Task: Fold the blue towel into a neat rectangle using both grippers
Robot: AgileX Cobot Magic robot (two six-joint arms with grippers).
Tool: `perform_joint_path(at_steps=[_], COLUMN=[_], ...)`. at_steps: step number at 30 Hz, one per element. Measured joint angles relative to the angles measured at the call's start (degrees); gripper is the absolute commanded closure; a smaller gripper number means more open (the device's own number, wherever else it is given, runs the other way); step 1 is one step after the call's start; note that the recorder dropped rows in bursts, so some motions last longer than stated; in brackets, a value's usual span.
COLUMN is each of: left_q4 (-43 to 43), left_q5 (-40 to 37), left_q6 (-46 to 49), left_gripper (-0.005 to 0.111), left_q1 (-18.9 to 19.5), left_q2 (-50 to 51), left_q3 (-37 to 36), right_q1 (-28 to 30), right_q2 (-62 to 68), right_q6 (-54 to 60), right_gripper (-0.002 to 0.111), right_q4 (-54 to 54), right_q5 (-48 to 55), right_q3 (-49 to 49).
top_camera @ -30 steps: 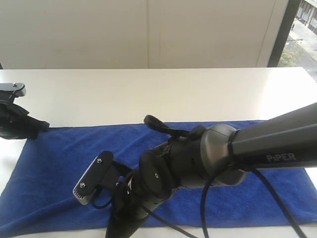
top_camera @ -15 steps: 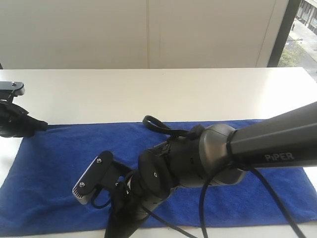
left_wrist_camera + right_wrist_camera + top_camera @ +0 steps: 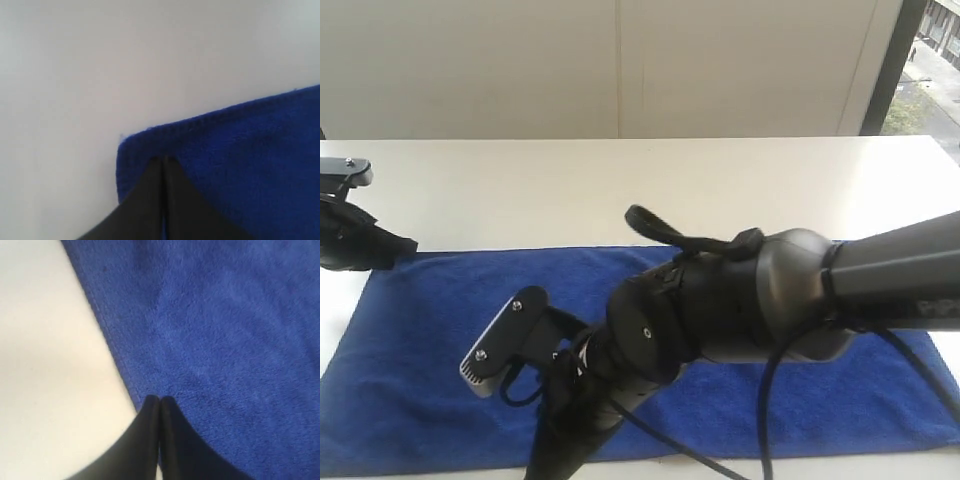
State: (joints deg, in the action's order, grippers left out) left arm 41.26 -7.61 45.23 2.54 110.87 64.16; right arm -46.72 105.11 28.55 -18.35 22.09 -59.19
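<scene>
**Workpiece position.** The blue towel (image 3: 420, 350) lies spread flat on the white tabletop (image 3: 620, 190). Its long sides run across the exterior view, and its near long edge sits close to the front of the tabletop. We see no fold in it, so we judge the folding not yet begun.

**Left gripper.** The left gripper (image 3: 163, 161) sits at the far left corner of the towel. Its jaws are nearly closed and rest over the cloth just inside the hemmed corner (image 3: 131, 142). We cannot tell whether any cloth is nipped between them, because the corner looks flat on the tabletop. A corner is a natural station for folding, since a lift from it carries both adjoining edges together.

**Right gripper.** The right arm (image 3: 720, 310) reaches across the towel towards its near long edge, left of the middle. The right gripper (image 3: 159, 401) has its jaws closed as well, with the tips meeting right at the hem (image 3: 112, 340), where cloth meets bare tabletop. Again, we cannot confirm a pinch.

**Assessment.** We judge that the left end of the towel has just been laid flat and stays down as the two grippers leave it. An uneven lift risks a skewed rectangle.
</scene>
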Motion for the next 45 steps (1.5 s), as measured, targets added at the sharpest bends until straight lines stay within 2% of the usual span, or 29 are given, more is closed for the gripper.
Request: perform_joint_path(at_steps=[5,7,9,12,14,16,18,22,25,30,35,39,45], left_q4=[-0.03,-0.13,-0.13,-0.01,2.16,3.02,5.33,9.20,9.67,10.32,10.71,11.14,11.14], left_q5=[-4.63,-7.42,-12.97,-19.76,-19.92,-16.28,-12.74,-12.22,-11.77,-10.97,-10.97,-10.97,-10.97], left_q6=[0.00,0.00,-0.10,-0.42,-1.11,-1.23,-1.44,-1.44,-1.44,-1.44,-1.44,-1.44,-1.44], left_gripper=[0.107,0.107,0.107,0.107,0.107,0.107,0.107,0.107,0.107,0.107,0.107,0.107,0.107], left_q1=[0.00,0.00,0.00,0.00,0.00,0.00,0.00,0.00,0.00,0.00,0.00,0.00,0.00], left_q2=[-5.01,-8.74,-14.80,-20.54,-26.36,-34.78,-48.01,-69.26,-80.36,-87.16,-87.82,-87.82,-87.82], left_q3=[1.62,1.94,2.05,1.86,-2.06,-10.20,-20.72,-35.45,-42.38,-47.01,-47.35,-47.35,-47.35], right_q1=[0.77,3.96,12.00,21.83,27.72,32.31,39.18,49.21,51.36,51.70,51.70,52.15,57.21], right_q2=[-5.48,-9.01,-12.34,-13.01,-12.30,-10.54,-7.73,-2.90,-0.40,2.41,3.25,3.70,3.82], right_q6=[-5.22,-14.69,-29.77,-35.25,-35.89,-35.56,-30.78,-22.31,-20.62,-20.41,-21.66,-29.45,-31.88], right_gripper=[0.108,0.108,0.108,0.108,0.108,0.108,0.108,0.108,0.108,0.108,0.108,0.108,0.108], right_q4=[6.35,16.97,35.15,41.08,41.20,40.89,36.52,25.73,23.77,23.30,25.78,34.67,38.06], right_q5=[1.17,4.72,12.88,18.09,19.52,19.13,18.87,14.53,12.71,11.38,10.74,10.18,11.36], right_q3=[0.00,0.00,0.00,0.11,0.47,0.47,0.47,0.47,0.47,0.47,0.36,0.36,0.36])
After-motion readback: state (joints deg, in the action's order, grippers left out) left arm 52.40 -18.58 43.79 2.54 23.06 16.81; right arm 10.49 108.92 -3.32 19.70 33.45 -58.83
